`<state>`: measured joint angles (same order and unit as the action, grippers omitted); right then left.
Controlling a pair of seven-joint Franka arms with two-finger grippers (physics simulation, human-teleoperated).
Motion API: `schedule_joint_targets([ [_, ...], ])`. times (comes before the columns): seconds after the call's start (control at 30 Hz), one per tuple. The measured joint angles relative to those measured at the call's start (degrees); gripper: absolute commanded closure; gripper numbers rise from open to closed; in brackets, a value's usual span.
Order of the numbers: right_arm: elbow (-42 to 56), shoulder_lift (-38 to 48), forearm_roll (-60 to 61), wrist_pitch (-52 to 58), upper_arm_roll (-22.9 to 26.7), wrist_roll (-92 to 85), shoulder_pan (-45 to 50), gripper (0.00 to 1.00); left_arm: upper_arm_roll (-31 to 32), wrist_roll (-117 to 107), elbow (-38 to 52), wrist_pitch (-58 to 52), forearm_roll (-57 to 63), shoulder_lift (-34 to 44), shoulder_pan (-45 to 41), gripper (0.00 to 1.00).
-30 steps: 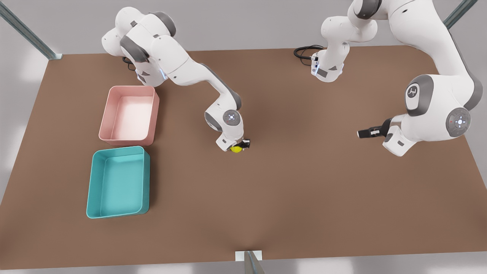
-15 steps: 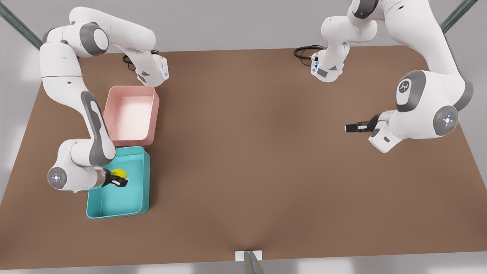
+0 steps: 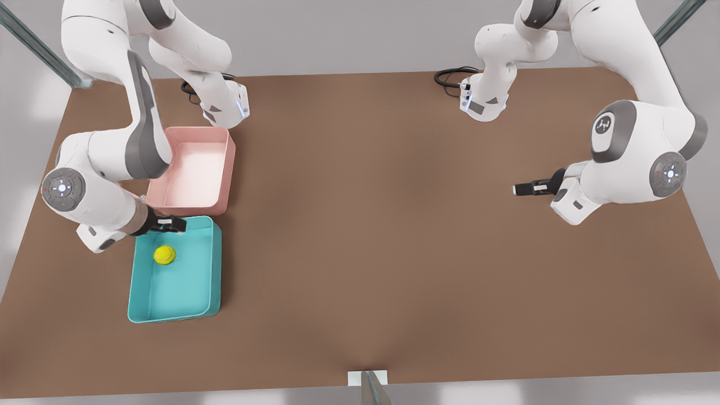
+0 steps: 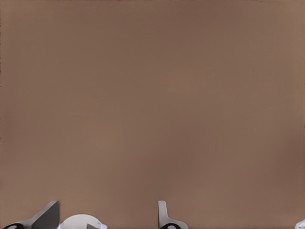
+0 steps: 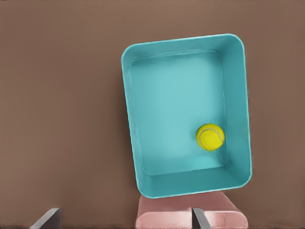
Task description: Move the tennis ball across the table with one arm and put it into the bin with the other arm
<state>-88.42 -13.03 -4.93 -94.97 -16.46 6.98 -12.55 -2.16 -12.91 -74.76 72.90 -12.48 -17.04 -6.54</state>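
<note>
now the tennis ball [image 3: 164, 255] lies inside the bin [image 3: 215, 264], near the far end, so it looks like this job is done. the right gripper [image 3: 179, 225] hangs over the far edge of the bin, just beside the pink tray [image 3: 228, 169]. its fingers are apart and hold nothing, which fits a ball let go into the bin. the left gripper [image 3: 518, 189] waits far off on the front view's right, over the bare table [image 3: 365, 253]. its fingers are spread apart too, with nothing between them.
</note>
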Motion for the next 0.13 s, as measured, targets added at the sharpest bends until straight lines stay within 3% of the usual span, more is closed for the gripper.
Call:
schedule_joint_targets([
  [0.13,-0.4,2.0,0.4,2.0,0.5,-3.1,-1.6,0.00,-0.2,-0.1,1.0,1.5,0.1,-1.2,0.2,0.00],
])
